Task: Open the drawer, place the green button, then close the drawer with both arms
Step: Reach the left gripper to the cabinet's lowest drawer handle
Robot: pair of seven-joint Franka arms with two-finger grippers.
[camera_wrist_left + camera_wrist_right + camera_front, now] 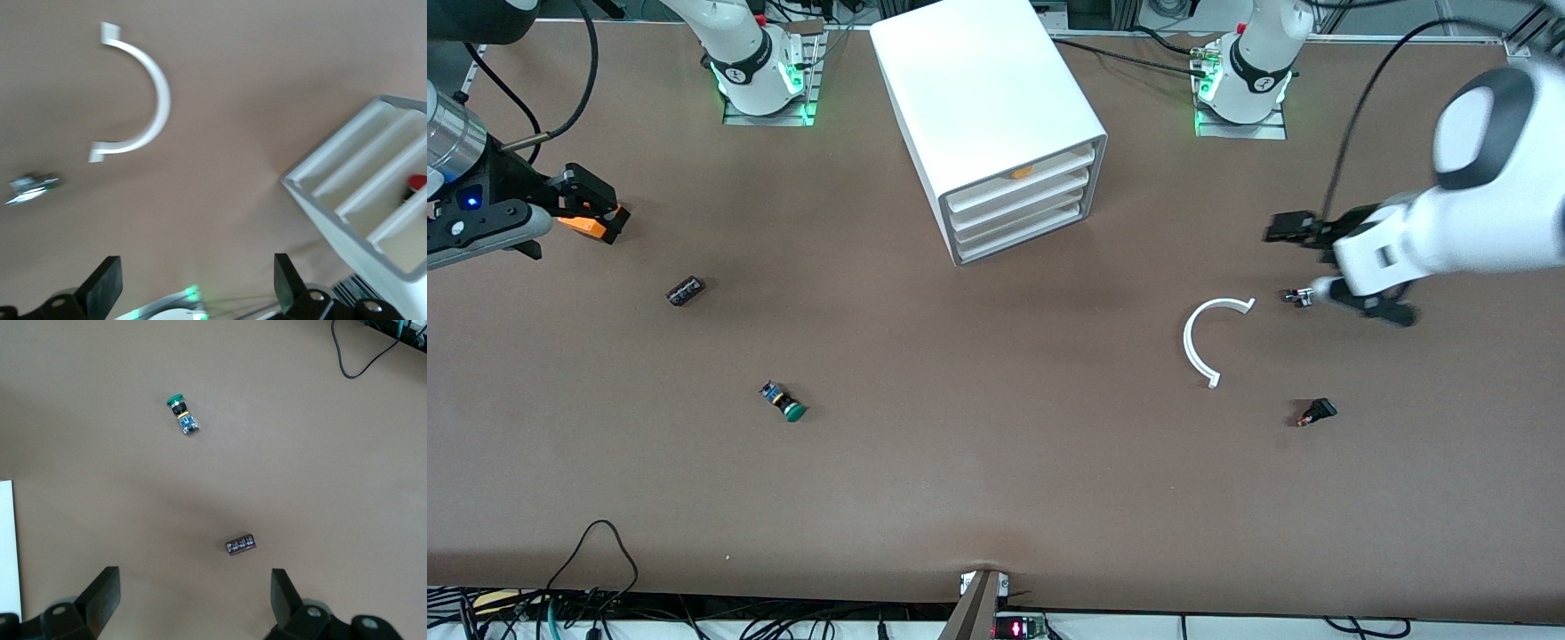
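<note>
Two white rounded arms (1449,231) trail black cables, bases (765,84) glowing green.

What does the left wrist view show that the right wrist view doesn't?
Left wrist only: white curved piece, small metal part, the cabinet with its drawers, and the open left end effector. Right wrist only: green-capped button, small black component, a black cable, and the open right end effector. Both: bare brown table.

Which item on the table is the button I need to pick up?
Start at the white cabinet, then look nearer the front camera and toward the right arm's end of the table. The button lies on its side there, nearer the camera than a small dark cylindrical part. Its round green cap and blue-black body set it apart.
</note>
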